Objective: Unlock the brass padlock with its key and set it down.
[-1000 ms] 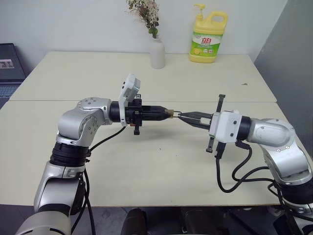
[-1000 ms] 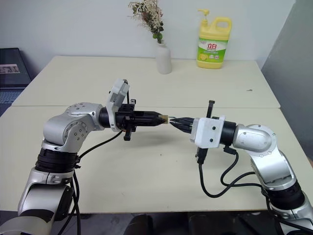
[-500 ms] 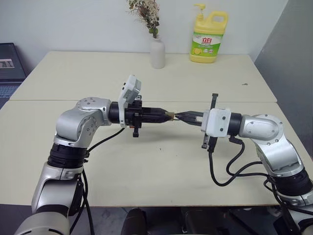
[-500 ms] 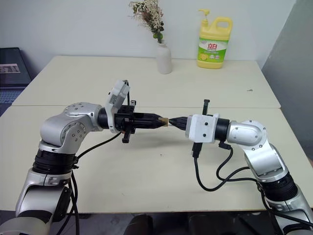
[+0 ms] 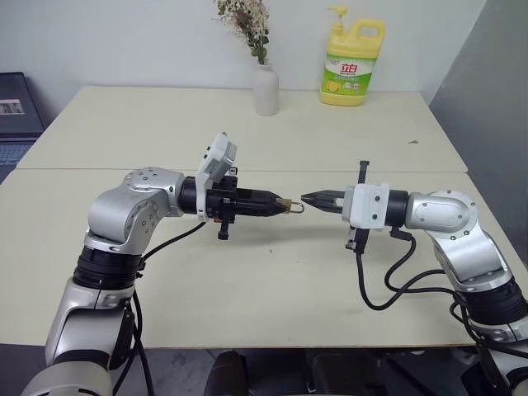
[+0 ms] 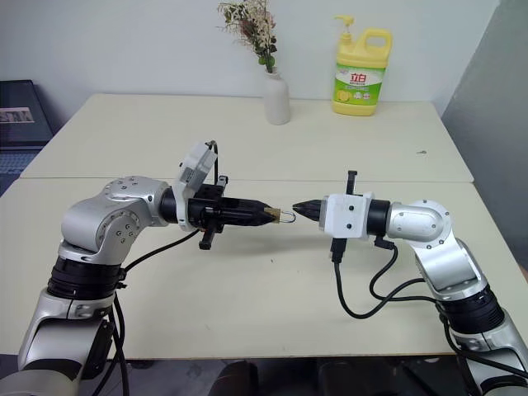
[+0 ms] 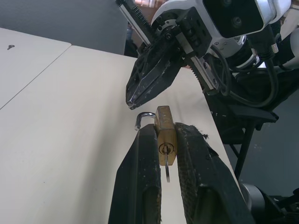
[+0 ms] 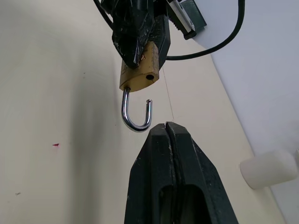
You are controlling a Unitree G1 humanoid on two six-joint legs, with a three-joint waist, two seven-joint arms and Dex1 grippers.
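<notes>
**Left wrist view: shackle sprung, lock still held in the air**

Padlock [image 7: 166, 135] sits at frame centre, pinched between the left gripper's [image 5: 279, 204] fingers [image 7: 142, 177], well above the bench [image 5: 272, 289]. Shackle [image 8: 135, 114] hangs open, free end out of the body. Key [image 7: 166, 164] still in the keyhole, poking back between the fingers. Right gripper [image 5: 312, 198] just beside the shackle, apart from it, fingers pressed together on nothing.

Risks, as I judge them:
- Grip on the brass sides is narrow; a tilt on the way down could let the lock slip and drop.
- Loose shackle may swing or snap back in if it strikes the bench first.
- Key could fall out or catch a finger on release.
- Right fingertips are near enough to knock the shackle.

Writing: yellow bottle [image 5: 350, 64], top centre-right of the left eye view, has a green label with large red characters reading 立白. Nothing legible on the padlock.
</notes>
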